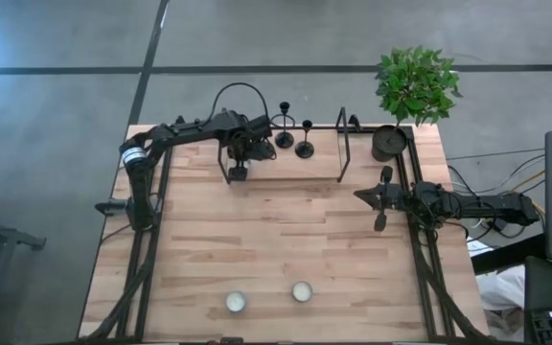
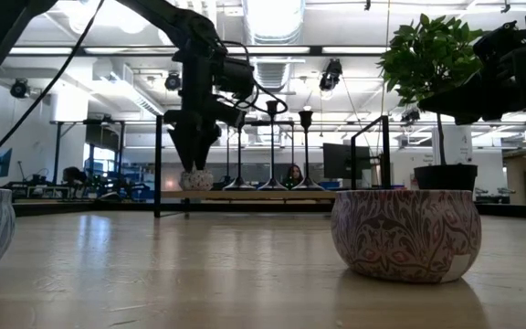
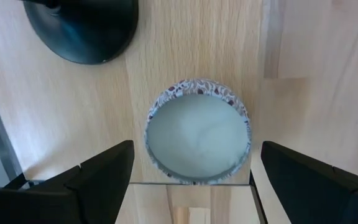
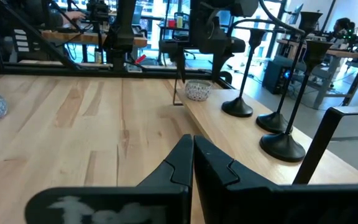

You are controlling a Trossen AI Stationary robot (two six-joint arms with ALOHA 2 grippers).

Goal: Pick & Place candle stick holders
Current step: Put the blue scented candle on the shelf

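Note:
Three black candle stick holders stand on their round bases on the raised wooden shelf (image 1: 286,165) at the table's far side. Two show in the high view (image 1: 284,126) (image 1: 305,140); my left arm covers the third there. All three show in the right wrist view (image 4: 238,74) (image 4: 278,93) (image 4: 297,106). My left gripper (image 3: 194,180) is open and points down over a small patterned candle cup (image 3: 197,130) on the shelf's left end. Its fingers stand on either side of the cup, just above it in the low view (image 2: 194,155). One holder's base (image 3: 82,28) is close by. My right gripper (image 4: 193,149) is shut and empty at the table's right (image 1: 379,196).
A black frame (image 1: 343,144) stands on the shelf, with posts at both ends. A dark pot (image 1: 389,144) with a green plant (image 1: 415,81) is at the far right. Two more candle cups (image 1: 236,302) (image 1: 302,291) sit near the front edge, with bare wood between them and the shelf.

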